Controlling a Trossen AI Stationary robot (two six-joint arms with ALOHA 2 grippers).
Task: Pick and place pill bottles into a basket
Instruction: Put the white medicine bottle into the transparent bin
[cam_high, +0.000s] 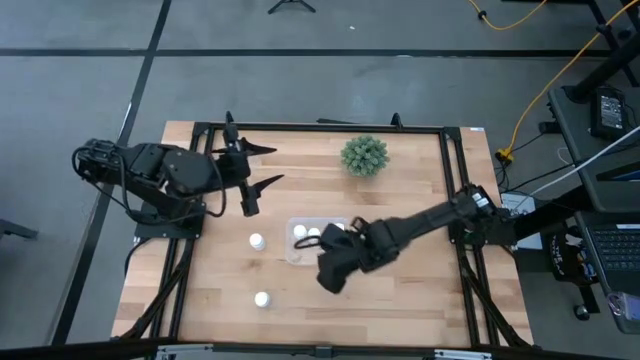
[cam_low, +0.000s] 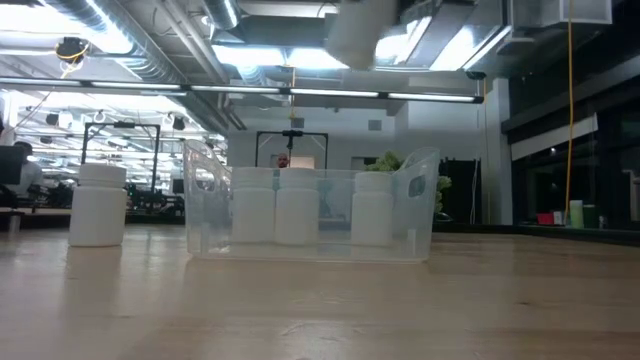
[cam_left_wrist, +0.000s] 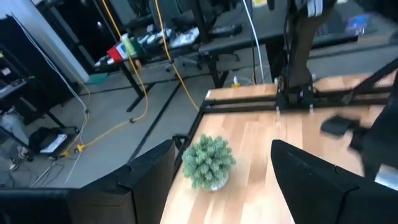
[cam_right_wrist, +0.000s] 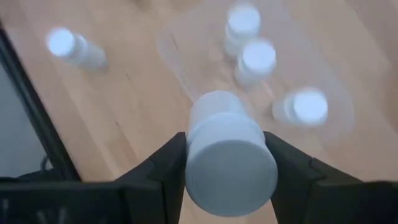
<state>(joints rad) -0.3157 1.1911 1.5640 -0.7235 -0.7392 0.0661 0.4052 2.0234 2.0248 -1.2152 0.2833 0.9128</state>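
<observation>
My right gripper (cam_high: 333, 268) is shut on a white pill bottle (cam_right_wrist: 227, 155) and holds it above the table at the near side of the clear tray (cam_high: 300, 255). In the low view the bottle (cam_low: 355, 30) hangs high above the tray (cam_low: 310, 215). Three white bottles (cam_right_wrist: 258, 62) stand inside the tray. Two more bottles stand on the table, one left of the tray (cam_high: 257, 241) and one nearer the front edge (cam_high: 262, 298). My left gripper (cam_high: 272, 166) is open and empty at the far left, raised above the table. My right gripper pinches the bottle's two opposite sides (cam_right_wrist: 193, 140) between its two fingers, at about the cap end. The fingers come from above, pointing down. The bottle is lifted clear of the table and the tray, its round cap (cam_right_wrist: 233, 177) facing up toward the wrist camera.
A green spiky plant (cam_high: 364, 155) stands at the far middle of the table; it also shows between my left fingers (cam_left_wrist: 208, 162). A black metal frame (cam_high: 330, 127) runs along the table's edges. Bare wood lies right of the tray.
</observation>
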